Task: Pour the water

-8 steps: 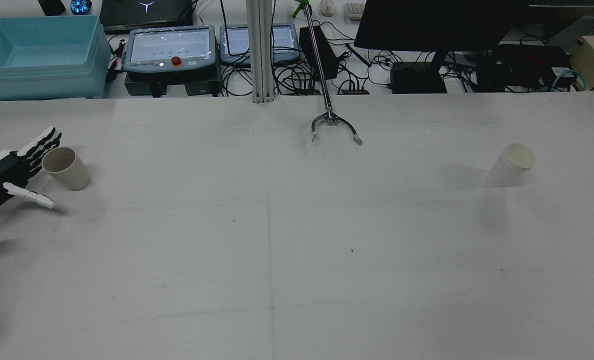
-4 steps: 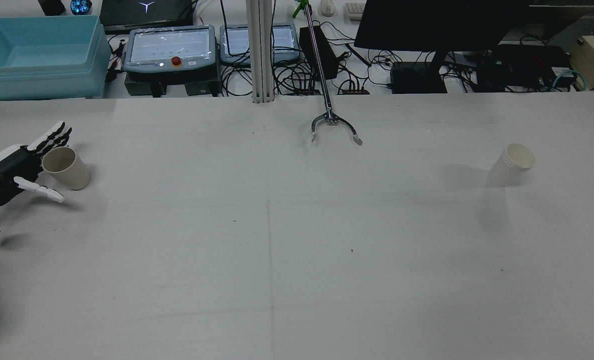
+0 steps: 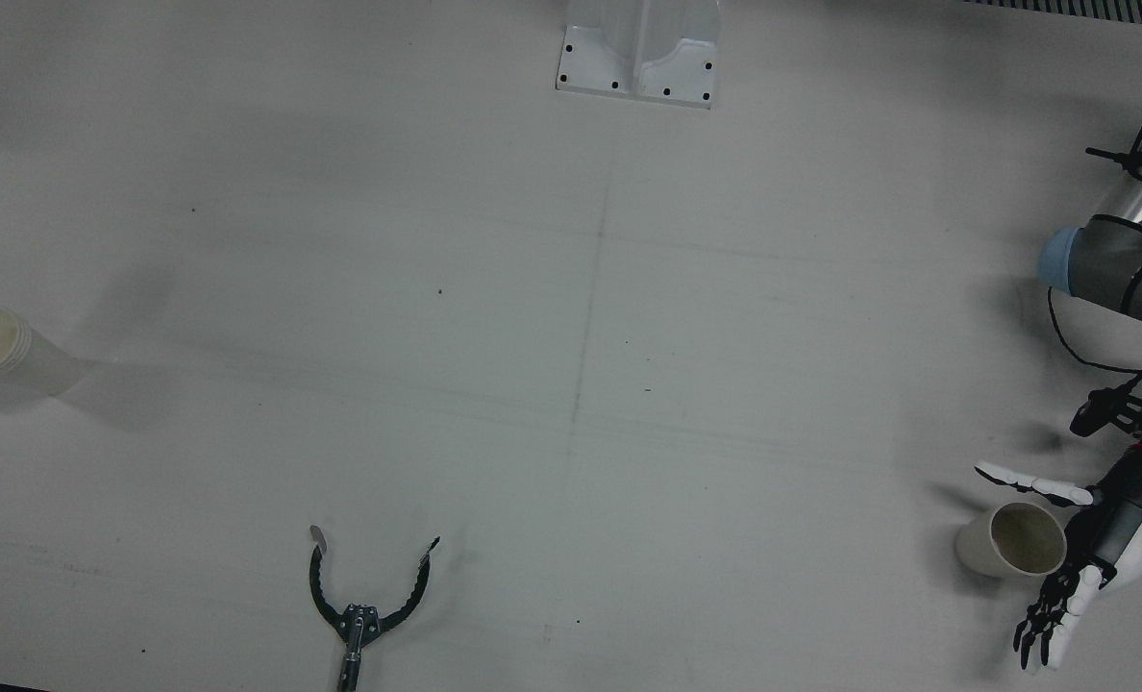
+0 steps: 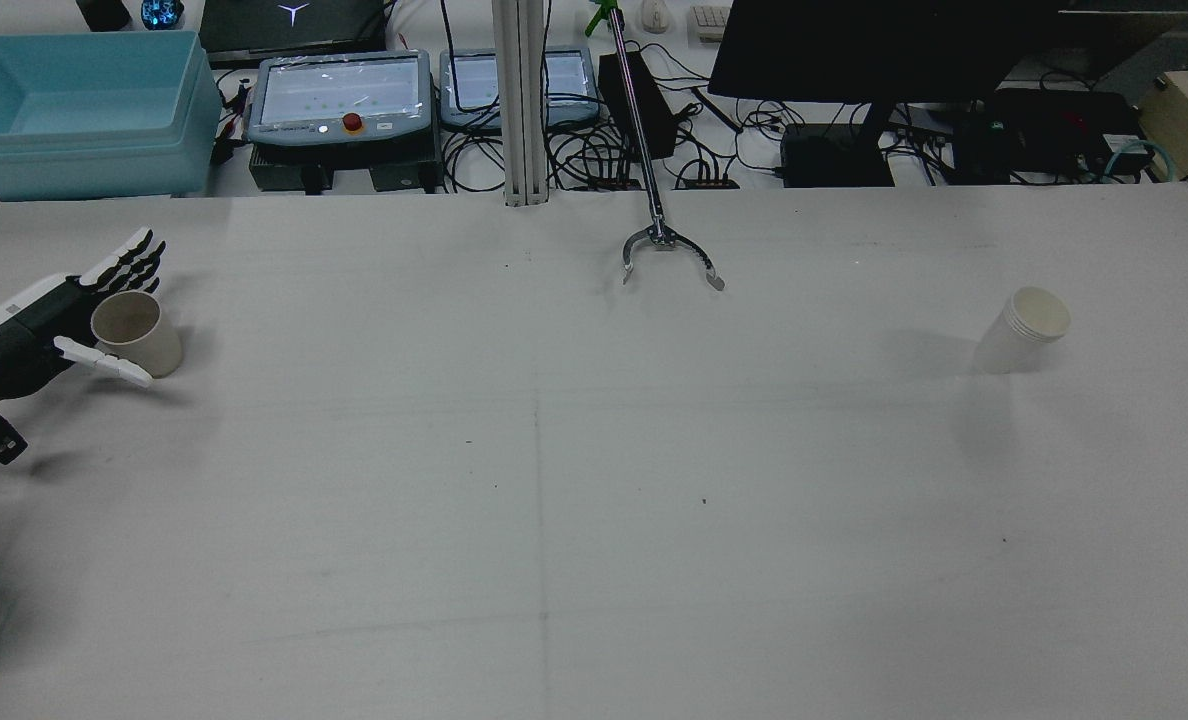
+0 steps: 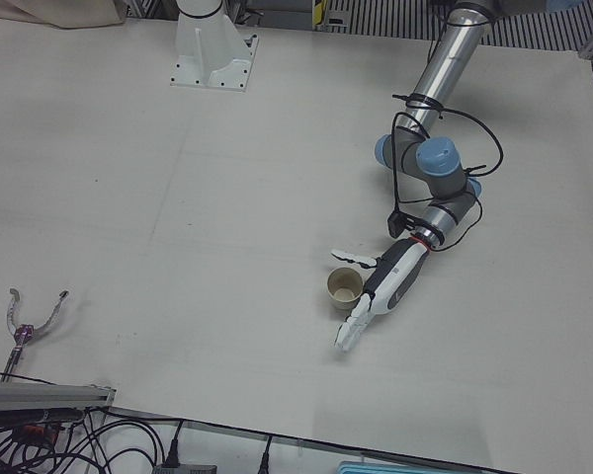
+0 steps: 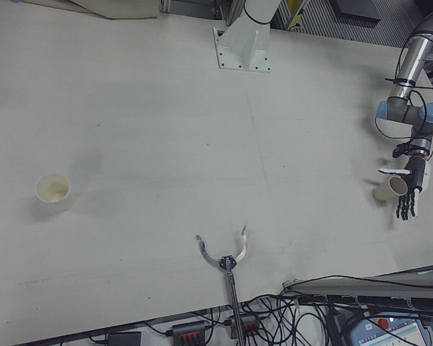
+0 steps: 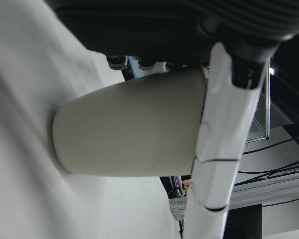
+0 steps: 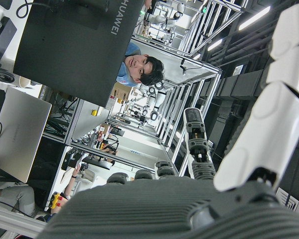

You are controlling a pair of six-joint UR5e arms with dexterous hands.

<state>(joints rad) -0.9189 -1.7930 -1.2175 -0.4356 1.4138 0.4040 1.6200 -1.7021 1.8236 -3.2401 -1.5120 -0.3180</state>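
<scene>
A beige paper cup (image 4: pixel 136 333) stands upright at the table's left side in the rear view. My left hand (image 4: pixel 34 330) reaches around it, thumb on the near side and fingers (image 4: pixel 129 262) spread on the far side, open. Whether they touch the cup I cannot tell. From the front the same cup (image 3: pixel 1011 540) sits beside the hand (image 3: pixel 1100 538). In the left hand view the cup (image 7: pixel 134 129) fills the middle of the frame. A white cup stack (image 4: pixel 1022 328) stands far right, alone. My right hand (image 8: pixel 154 209) shows only in its own view, fingers extended, holding nothing.
A metal reacher claw (image 4: pixel 669 250) lies at the table's far middle edge. Behind the table are a teal bin (image 4: pixel 74 110), two teach pendants (image 4: pixel 339 95), cables and a dark monitor (image 4: pixel 884 50). A white mast base (image 3: pixel 638 48) stands at the robot's side.
My left hand has moved forward and to the right, so its thumb and fingers now flank the beige cup. The cup and the white stack have stayed put.
</scene>
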